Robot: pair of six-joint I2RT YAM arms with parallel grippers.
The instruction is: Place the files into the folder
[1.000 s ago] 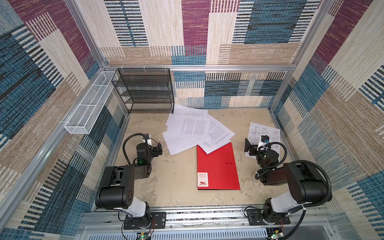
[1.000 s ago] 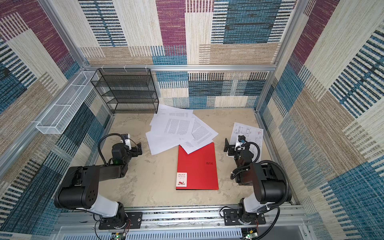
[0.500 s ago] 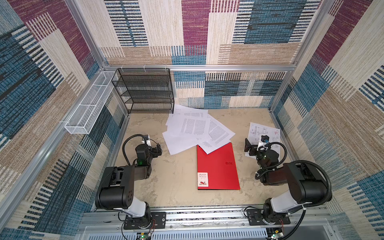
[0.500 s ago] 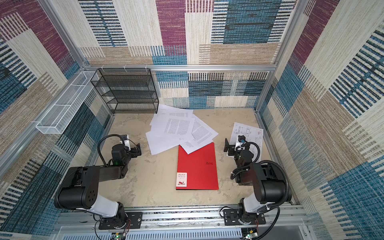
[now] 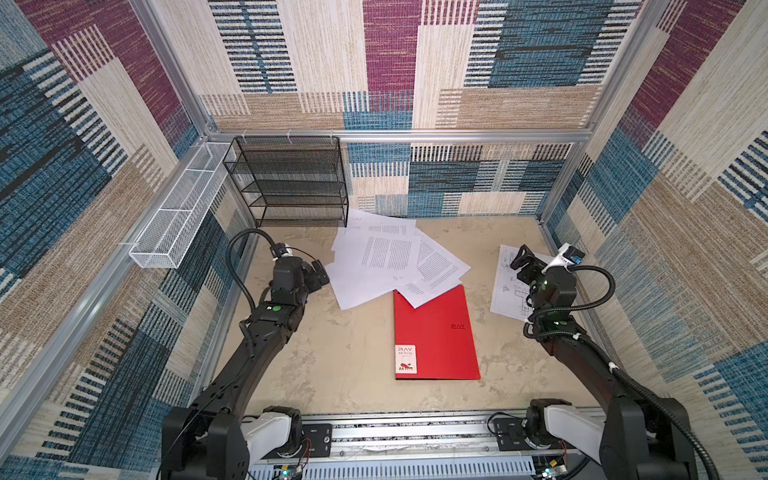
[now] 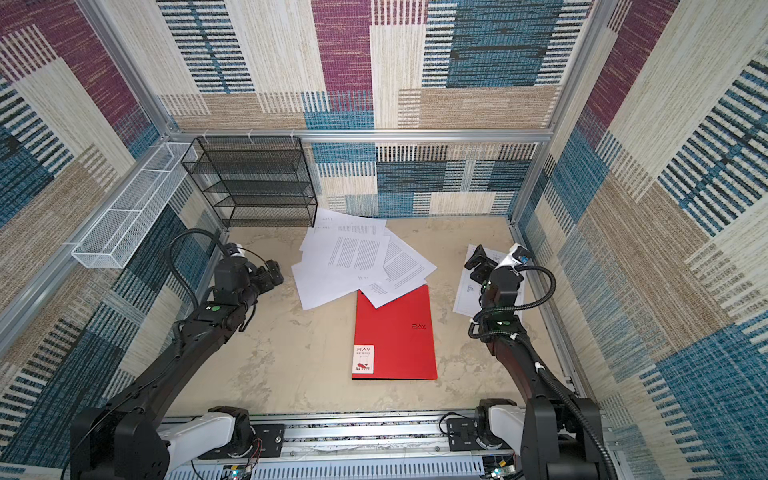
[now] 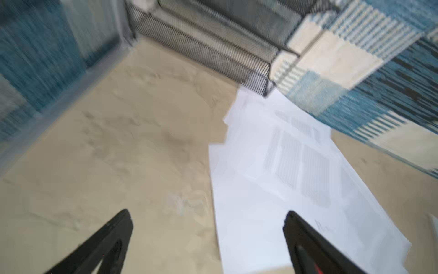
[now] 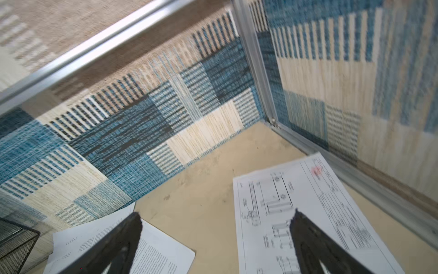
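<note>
Both arms stretch forward over the tabletop (image 5: 353,357). The left pincer (image 5: 318,272) gapes empty just beside the heap of printed sheets (image 5: 386,257). The right pincer (image 5: 524,259), equally wide and empty, hovers over the drawing sheet (image 5: 505,293). The closed red folder (image 5: 436,332) lies between, its far corner under the heap.

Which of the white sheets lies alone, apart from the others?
The sheet with the line drawing, alone on the right. The other sheets overlap in one pile in front of the rack, and one corner lies over the folder.
</note>
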